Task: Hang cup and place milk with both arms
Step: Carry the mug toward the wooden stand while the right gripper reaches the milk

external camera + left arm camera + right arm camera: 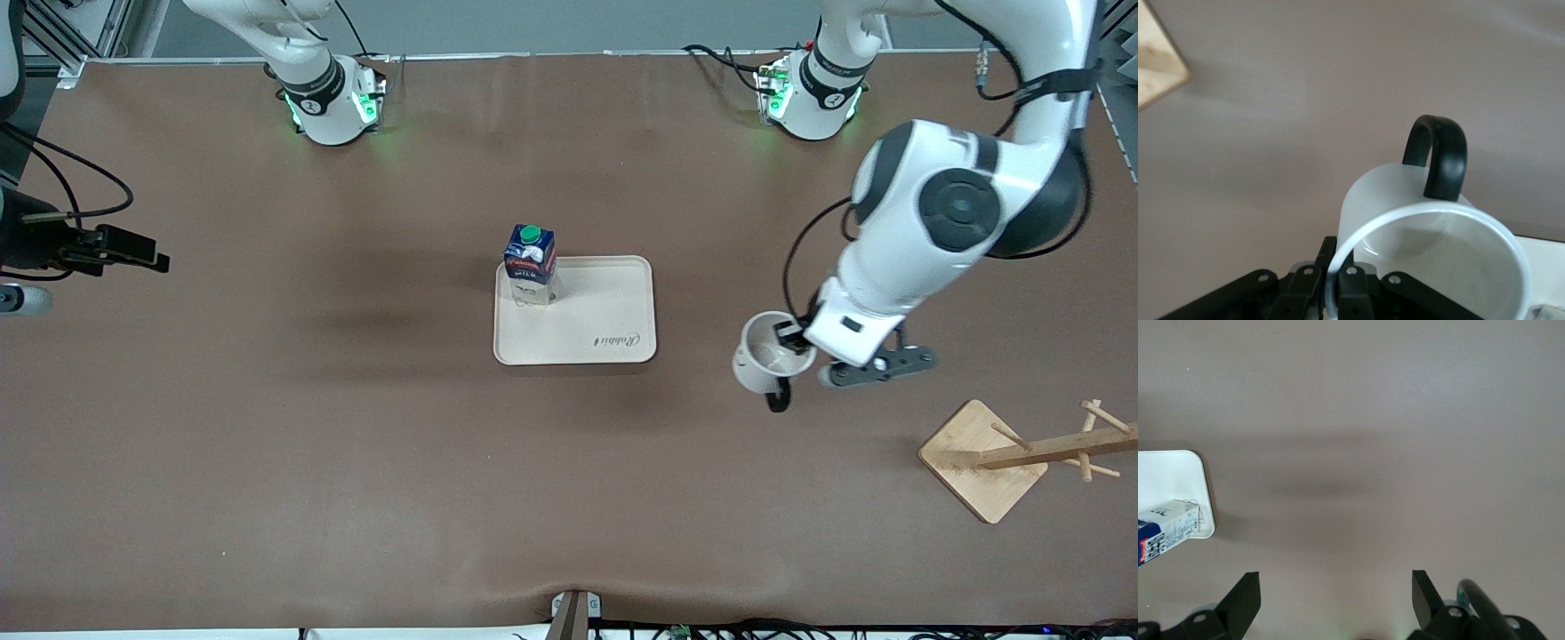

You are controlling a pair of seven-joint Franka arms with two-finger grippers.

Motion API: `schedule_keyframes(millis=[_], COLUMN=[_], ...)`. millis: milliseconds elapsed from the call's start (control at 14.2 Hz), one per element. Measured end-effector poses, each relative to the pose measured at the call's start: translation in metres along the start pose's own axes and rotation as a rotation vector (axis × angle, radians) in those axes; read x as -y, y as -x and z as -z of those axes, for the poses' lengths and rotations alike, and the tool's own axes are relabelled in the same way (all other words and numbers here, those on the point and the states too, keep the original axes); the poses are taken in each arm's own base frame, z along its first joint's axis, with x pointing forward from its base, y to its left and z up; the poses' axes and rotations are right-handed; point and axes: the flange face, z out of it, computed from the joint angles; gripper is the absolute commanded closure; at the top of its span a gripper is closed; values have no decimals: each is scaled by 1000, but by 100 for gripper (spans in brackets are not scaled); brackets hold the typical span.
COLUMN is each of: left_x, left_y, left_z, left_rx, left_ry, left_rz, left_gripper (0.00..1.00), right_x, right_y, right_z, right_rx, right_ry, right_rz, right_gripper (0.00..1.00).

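Left gripper (789,340) up in the air over bare table (267,462), between the tray (622,302) and the wooden rack (1022,453), fingers (1350,293) pinched tight on the rim of the cup (769,356). Cup lifted and tilted, mouth up toward the arm, black handle (1438,157) on the side away from the gripper. In the left wrist view, rim clamped between the two black fingers, white inside of the cup plain to see.

Milk (530,265) upright on the tray, in the corner toward the right arm's end and nearer the bases, green cap on top. Tray near the middle of the table.

Rack toward the left arm's end of the table, nearer the front camera than the tray, pegs sticking out from its post, well apart from the held cup.

Right gripper (1335,603) waiting at the right arm's end of the table, well apart from the tray, jaws spread wide, nothing between them
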Motion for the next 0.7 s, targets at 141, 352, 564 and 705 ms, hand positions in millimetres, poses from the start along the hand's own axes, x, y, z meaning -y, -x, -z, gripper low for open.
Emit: schedule_keyframes(millis=[141,352,564,705], left_x=[48,112,133,129], left_y=[-14,-25,-29,-26], left_z=[17,44,69,85], left_rx=[24,46,37,45], left_ry=[-2,17,25,24], left_rz=[-45,-79,-81,-88], left_gripper=[100,100,100,100], right_x=[19,66,150,201], right_y=[0,3,12,22], right_z=[-5,-15,-23,-30], right_rx=[12,30,-1,-24], right_ry=[1,5,20,23], right_rz=[-40,-98,-131,-142], right_gripper=[0,0,0,0])
